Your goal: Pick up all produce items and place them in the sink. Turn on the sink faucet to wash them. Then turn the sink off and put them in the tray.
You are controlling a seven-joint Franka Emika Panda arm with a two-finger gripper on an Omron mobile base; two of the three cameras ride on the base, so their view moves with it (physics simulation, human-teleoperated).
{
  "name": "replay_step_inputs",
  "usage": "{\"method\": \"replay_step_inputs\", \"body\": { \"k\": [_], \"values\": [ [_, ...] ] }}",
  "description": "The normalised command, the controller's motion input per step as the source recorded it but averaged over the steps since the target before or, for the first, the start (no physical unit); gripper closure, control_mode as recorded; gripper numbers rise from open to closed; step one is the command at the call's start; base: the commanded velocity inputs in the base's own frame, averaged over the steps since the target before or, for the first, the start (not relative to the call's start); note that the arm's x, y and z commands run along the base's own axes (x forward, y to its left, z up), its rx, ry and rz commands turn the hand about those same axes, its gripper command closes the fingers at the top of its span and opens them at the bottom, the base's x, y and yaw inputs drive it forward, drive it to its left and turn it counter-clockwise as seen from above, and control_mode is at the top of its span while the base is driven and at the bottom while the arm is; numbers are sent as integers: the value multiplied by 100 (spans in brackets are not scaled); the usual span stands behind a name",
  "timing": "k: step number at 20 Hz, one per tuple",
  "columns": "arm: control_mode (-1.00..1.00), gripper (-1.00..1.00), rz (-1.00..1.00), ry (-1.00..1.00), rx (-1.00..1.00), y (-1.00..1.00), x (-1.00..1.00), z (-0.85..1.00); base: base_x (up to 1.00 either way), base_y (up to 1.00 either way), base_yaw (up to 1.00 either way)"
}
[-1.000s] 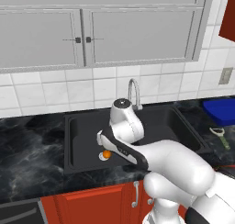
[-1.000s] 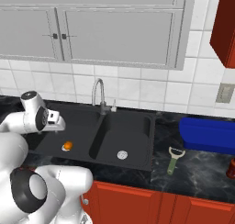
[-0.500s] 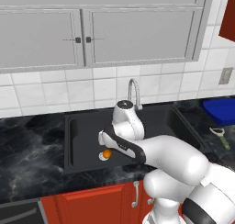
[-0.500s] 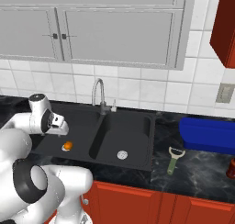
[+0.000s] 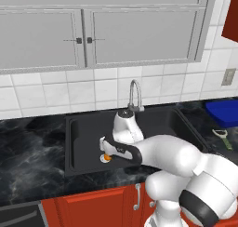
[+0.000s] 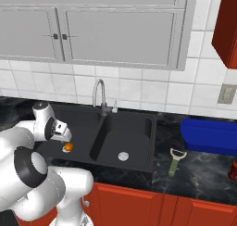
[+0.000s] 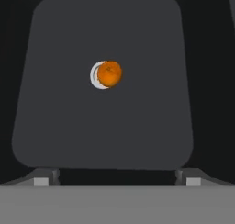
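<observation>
The small orange fruit (image 7: 109, 74) lies on the round silver drain (image 7: 93, 76) of the left basin of the black sink (image 6: 134, 137). The same fruit (image 5: 108, 158) shows in the left base view and, as an orange dot (image 6: 68, 147), in the right base view. My gripper (image 7: 117, 179) hangs above and off to one side of it, open, with nothing between its fingertips (image 7: 43, 178). The hand (image 6: 61, 131) sits a little above the fruit. The silver gooseneck faucet (image 6: 98, 93) stands behind the divider between the basins. The blue tray (image 6: 208, 136) rests on the counter right of the sink.
A green-handled peeler (image 6: 175, 158) lies on the dark marble counter between sink and tray. The right basin holds only its drain (image 6: 122, 156). Grey wall cabinets (image 5: 93, 40) hang above the tiled backsplash. My own white arm (image 5: 172, 161) crosses the sink's front edge.
The hand has drifted slightly right and lower over the left basin. The fruit has stayed on the drain and the jaws have stayed open.
</observation>
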Motion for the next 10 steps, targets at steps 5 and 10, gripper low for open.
{"method": "replay_step_inputs", "body": {
  "k": [5,10],
  "values": [
    [-100,-100,-5,0,0,0,22,-17,0,0,0],
    [-100,-100,-4,1,1,0,15,-14,0,0,0]
  ]
}}
